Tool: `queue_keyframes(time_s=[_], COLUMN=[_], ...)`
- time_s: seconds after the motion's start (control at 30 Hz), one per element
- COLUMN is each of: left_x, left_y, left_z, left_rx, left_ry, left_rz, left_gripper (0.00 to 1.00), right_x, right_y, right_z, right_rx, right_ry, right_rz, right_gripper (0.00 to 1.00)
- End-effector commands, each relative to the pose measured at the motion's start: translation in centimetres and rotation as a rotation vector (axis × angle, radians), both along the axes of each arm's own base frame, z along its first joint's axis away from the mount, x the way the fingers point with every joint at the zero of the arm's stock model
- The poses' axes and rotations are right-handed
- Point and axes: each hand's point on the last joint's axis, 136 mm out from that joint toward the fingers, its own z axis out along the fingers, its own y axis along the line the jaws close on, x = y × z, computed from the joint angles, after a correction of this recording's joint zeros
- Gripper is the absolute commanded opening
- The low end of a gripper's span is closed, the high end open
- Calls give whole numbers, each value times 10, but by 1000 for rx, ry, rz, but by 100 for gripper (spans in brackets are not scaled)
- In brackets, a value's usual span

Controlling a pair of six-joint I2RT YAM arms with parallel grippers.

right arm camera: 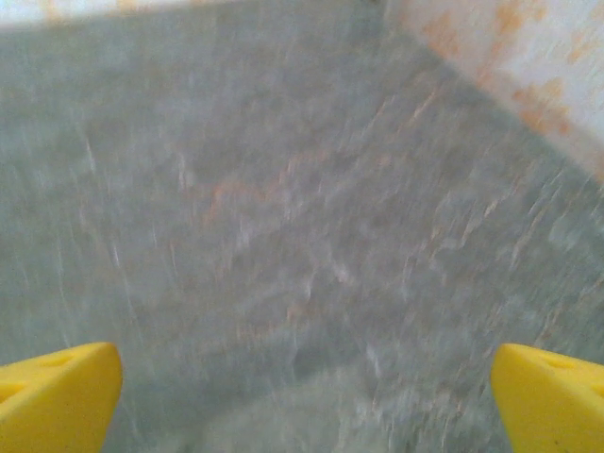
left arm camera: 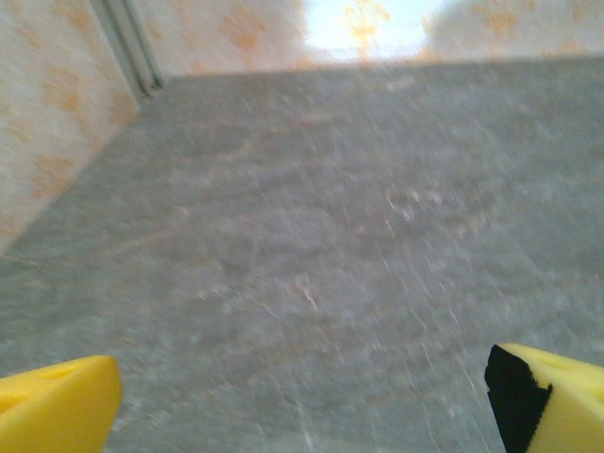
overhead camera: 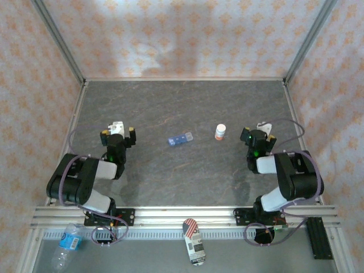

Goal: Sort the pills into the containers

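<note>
The containers (overhead camera: 180,139), a small translucent blue strip of joined lidded compartments, lie on the grey table near its middle. A small white bottle with an orange band (overhead camera: 220,132) stands upright just right of them. No loose pills can be made out. My left gripper (overhead camera: 118,132) sits to the left of the blue strip, open, with nothing between its yellow fingertips (left arm camera: 57,406). My right gripper (overhead camera: 259,134) sits to the right of the bottle, also open and empty, its yellow fingertips (right arm camera: 552,396) wide apart over bare table.
Patterned walls with metal corner posts (overhead camera: 60,40) enclose the grey table (overhead camera: 187,182) on three sides. Below the near rail lie a plastic water bottle (overhead camera: 67,244) and a flag-printed object (overhead camera: 194,241).
</note>
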Motion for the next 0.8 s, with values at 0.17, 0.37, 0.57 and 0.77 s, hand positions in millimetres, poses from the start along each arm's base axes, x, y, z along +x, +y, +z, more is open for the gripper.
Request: queue_keyframes(time_s=[0.17,0.37,0.57,0.77], left_x=[28,28,29,29], left_y=[5,5,5,5], left_z=[12,12,12,12], left_rx=[-84,-85,-86,-85], left_ry=[4,8,9,9], left_rz=[-45,-44,-44,-44], left_gripper=[100,100,100,100], right_x=[29,28,29,31], right_y=[2,3,4,5], right_z=[29,30,30,30], right_rx=[62,58,58,58], right_ry=[-84,-91,-90,-86], right_rz=[73,79,79,89], right_gripper=[100,99,99,99])
